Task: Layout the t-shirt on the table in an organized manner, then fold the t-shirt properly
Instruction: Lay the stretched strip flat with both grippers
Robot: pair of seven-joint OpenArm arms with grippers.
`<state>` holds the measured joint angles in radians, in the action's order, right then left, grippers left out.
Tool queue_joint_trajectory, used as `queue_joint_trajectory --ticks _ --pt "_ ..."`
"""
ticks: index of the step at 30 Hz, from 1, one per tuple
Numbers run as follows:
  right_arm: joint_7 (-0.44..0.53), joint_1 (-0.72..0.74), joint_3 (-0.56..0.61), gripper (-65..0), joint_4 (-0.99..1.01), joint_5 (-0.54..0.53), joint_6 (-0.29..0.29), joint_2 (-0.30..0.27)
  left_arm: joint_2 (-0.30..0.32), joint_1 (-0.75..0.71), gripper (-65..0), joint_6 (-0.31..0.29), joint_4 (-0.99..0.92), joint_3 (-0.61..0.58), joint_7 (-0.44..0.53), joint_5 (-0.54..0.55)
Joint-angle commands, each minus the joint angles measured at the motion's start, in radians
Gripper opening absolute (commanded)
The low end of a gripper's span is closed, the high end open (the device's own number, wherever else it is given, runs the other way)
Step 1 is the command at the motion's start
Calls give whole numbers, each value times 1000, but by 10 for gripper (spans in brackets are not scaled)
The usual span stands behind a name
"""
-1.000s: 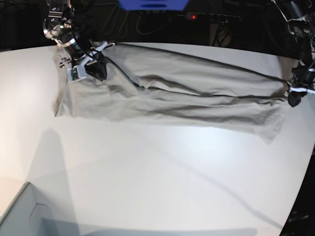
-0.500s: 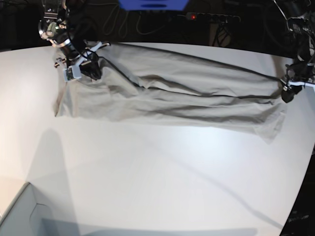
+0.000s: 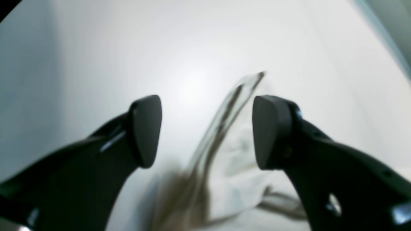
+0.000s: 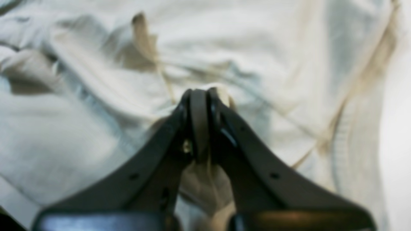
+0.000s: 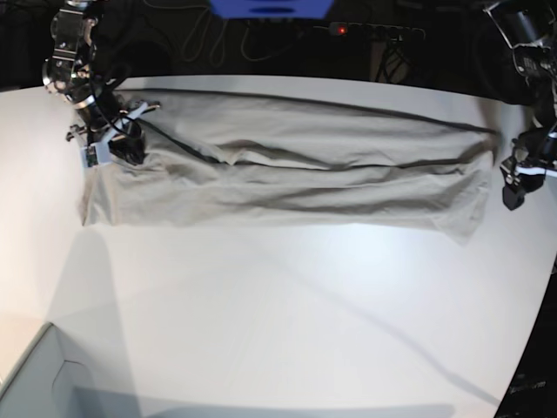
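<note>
Base view shows the t-shirt stretched in a long wrinkled band across the far half of the table. At one end the right gripper sits on the cloth; its wrist view shows the jaws pressed together with a fold of fabric pinched between them. At the other end the left gripper hangs just beside the shirt's edge, jaws spread wide and holding nothing, with blurred cloth lying below the fingers
</note>
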<state>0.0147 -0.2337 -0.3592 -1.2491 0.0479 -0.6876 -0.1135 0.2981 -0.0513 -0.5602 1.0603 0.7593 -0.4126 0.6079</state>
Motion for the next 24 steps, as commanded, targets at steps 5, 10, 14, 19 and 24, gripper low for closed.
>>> queue_joint_trajectory --ticks 5,10,14,19,24 --pt "-35 44 1 -650 -14 60 -11 -15 -27 23 -221 -5 16 -99 19 16" --pt "-49 49 -1 -650 -14 76 -11 -15 -46 17 -221 -5 15 -99 22 20" --pt "-49 49 -4 -650 -13 76 -11 -16 -41 15 -221 -4 4 -70 19 16" --pt "-49 63 -1 -650 -13 76 -11 -16 -3 75 -221 -4 -148 -30 17 14" --pt "-51 67 -1 -650 -13 76 -11 -16 13 94 -221 -7 -256 -96 24 14"
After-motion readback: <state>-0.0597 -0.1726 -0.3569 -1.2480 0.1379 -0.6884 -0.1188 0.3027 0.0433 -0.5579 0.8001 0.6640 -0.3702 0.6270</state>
